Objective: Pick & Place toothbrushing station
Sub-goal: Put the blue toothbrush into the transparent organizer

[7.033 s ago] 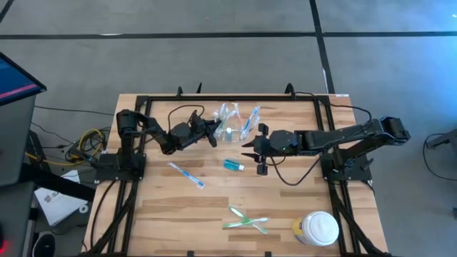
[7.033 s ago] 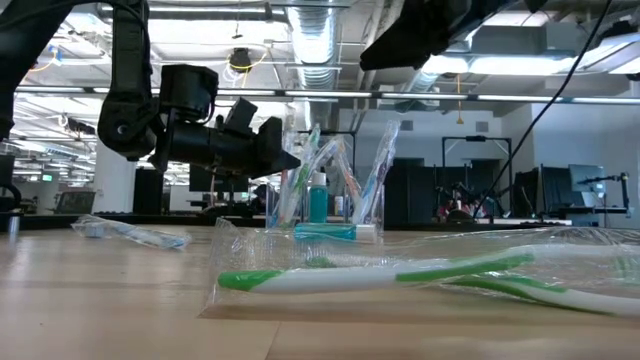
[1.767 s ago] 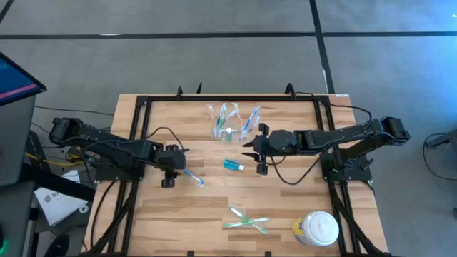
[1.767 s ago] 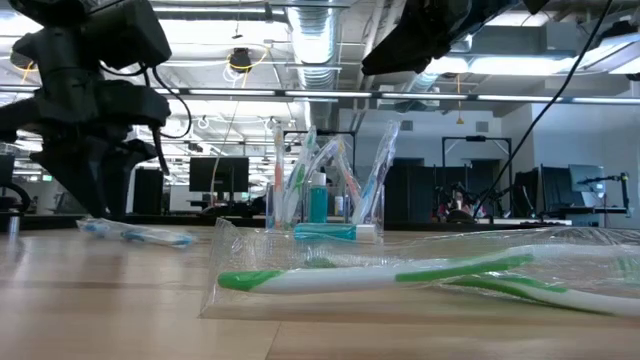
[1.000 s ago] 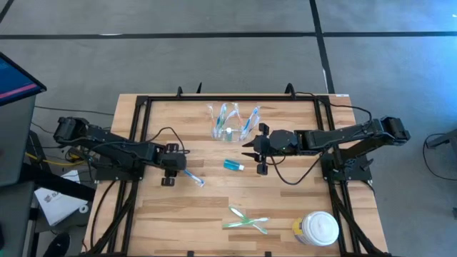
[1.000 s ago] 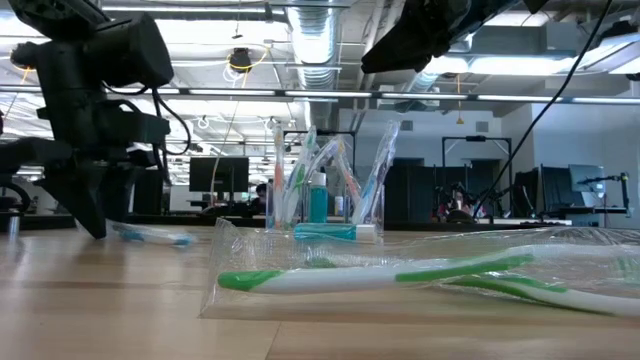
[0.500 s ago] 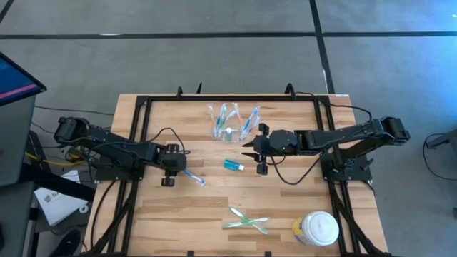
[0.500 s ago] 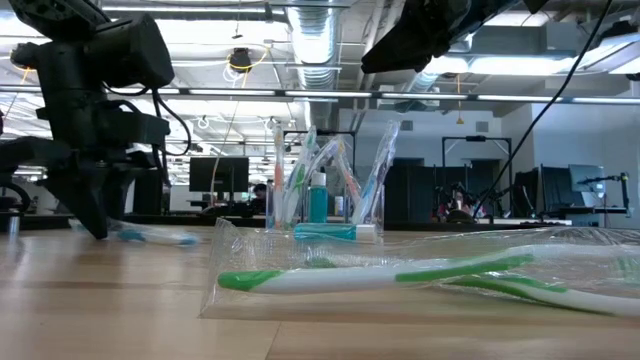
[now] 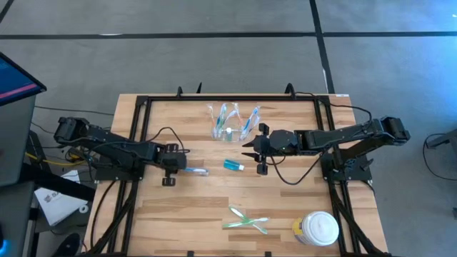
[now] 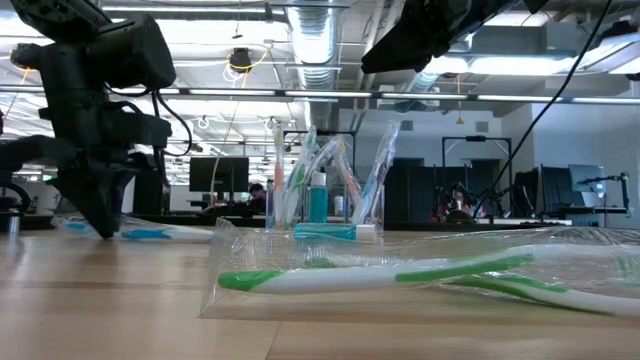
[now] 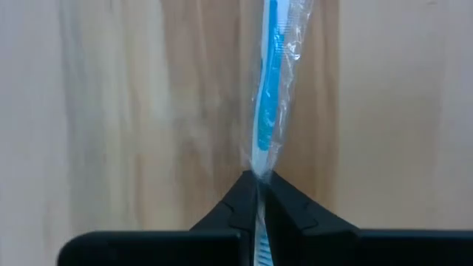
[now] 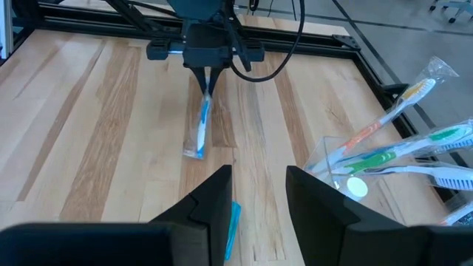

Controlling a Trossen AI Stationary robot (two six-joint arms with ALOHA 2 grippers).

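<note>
A: What was the left hand [image 11: 257, 193] doing?
B: It was clamped on one end of the wrapped blue toothbrush [image 9: 195, 170], which lay on the wooden surface [image 9: 214, 207].
A: And the right hand [image 9: 251, 153]?
B: It hung parted and empty beside the teal tube [image 9: 233, 165], near the clear holder [image 9: 227, 123].

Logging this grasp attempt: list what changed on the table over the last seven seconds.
The left gripper left the clear holder, came down at the table's left and shut on the wrapped blue toothbrush, which swung from slanted to lying across. The right gripper, teal tube, green toothbrushes and white jar stayed put.
</note>
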